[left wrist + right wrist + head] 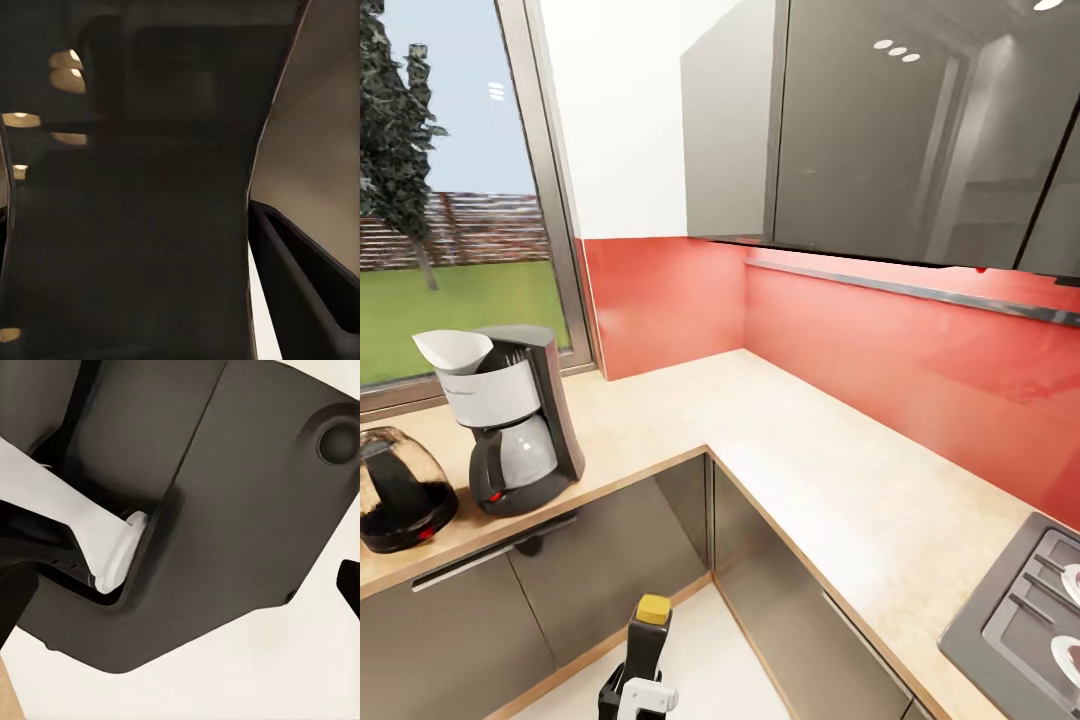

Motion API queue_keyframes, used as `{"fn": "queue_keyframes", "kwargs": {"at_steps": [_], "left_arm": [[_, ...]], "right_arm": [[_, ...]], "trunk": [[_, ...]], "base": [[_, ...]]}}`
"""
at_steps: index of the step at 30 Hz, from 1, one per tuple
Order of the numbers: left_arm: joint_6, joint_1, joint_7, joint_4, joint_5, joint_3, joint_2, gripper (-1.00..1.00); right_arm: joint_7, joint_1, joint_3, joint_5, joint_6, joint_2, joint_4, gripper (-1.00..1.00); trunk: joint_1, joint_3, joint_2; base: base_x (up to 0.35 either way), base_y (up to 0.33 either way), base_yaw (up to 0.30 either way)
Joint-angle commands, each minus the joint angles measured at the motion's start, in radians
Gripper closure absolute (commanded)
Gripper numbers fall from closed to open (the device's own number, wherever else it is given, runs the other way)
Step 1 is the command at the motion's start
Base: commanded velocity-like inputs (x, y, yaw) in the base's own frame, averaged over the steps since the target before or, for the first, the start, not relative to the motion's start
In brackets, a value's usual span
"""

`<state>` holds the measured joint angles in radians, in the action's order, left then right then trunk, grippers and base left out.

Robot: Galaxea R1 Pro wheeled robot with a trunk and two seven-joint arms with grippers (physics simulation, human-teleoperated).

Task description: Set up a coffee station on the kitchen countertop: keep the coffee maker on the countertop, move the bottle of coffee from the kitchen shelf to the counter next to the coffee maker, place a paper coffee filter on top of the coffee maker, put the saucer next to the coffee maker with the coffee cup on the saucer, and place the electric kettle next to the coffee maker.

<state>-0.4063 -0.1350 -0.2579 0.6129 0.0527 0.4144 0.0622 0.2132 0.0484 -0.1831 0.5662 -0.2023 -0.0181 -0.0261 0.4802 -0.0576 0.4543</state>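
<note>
Head view shows the coffee maker (515,420) standing on the bench (780,440) by the window, with the paper coffee filter (453,349) already sitting in its top. Just beside the coffee maker, on its window-facing side, rests the electric kettle (400,490). Below the bench edge and well in front of the coffee maker, the bottle of coffee (648,640) stands upright with its yellow cap up, clamped in the jaws of a gripper (635,690) low in the picture; which arm this is I cannot tell for certain, and the other gripper's jaws cannot be judged.

As I read it, the step in hand is carrying the bottle up to the bench. Doing it well means lifting it clear of the bench edge first, keeping it upright, then setting it down on the bare wood beside the coffee maker, on the side away from the kettle, without nudging the carafe. The arm is held low and close to the body, its gripper pointing forward.
</note>
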Motion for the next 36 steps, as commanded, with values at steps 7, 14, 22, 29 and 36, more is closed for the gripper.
{"fn": "queue_keyframes", "kwargs": {"at_steps": [7,14,22,29,36], "left_arm": [[-0.003,-0.001,-0.009,0.000,0.004,0.007,-0.001,1.00],[0.010,-0.013,-0.009,0.215,0.003,0.016,0.004,1.00],[0.023,-0.029,-0.004,0.360,0.003,0.020,0.032,1.00],[0.130,-0.142,-0.009,0.392,0.004,0.018,0.066,1.00],[0.196,-0.275,-0.048,0.398,0.005,0.019,0.112,1.00]], "right_arm": [[0.005,0.001,-0.013,0.005,0.000,0.003,-0.003,-1.00],[0.003,0.001,-0.012,0.005,0.000,0.008,-0.004,-1.00],[0.002,0.001,-0.015,0.005,0.000,0.027,-0.005,-1.00],[0.002,0.001,-0.015,0.006,0.000,0.028,-0.005,-1.00],[0.002,0.001,-0.015,0.006,0.000,0.028,-0.005,-1.00]], "trunk": [[0.001,-0.002,0.002],[0.001,-0.002,0.002],[0.001,-0.002,0.002],[0.001,-0.002,0.002],[0.001,-0.002,0.002]], "base": [[0.001,0.001,0.000],[0.000,0.000,0.020],[0.000,0.000,0.230],[0.000,0.000,0.199],[0.000,0.000,0.227]]}}
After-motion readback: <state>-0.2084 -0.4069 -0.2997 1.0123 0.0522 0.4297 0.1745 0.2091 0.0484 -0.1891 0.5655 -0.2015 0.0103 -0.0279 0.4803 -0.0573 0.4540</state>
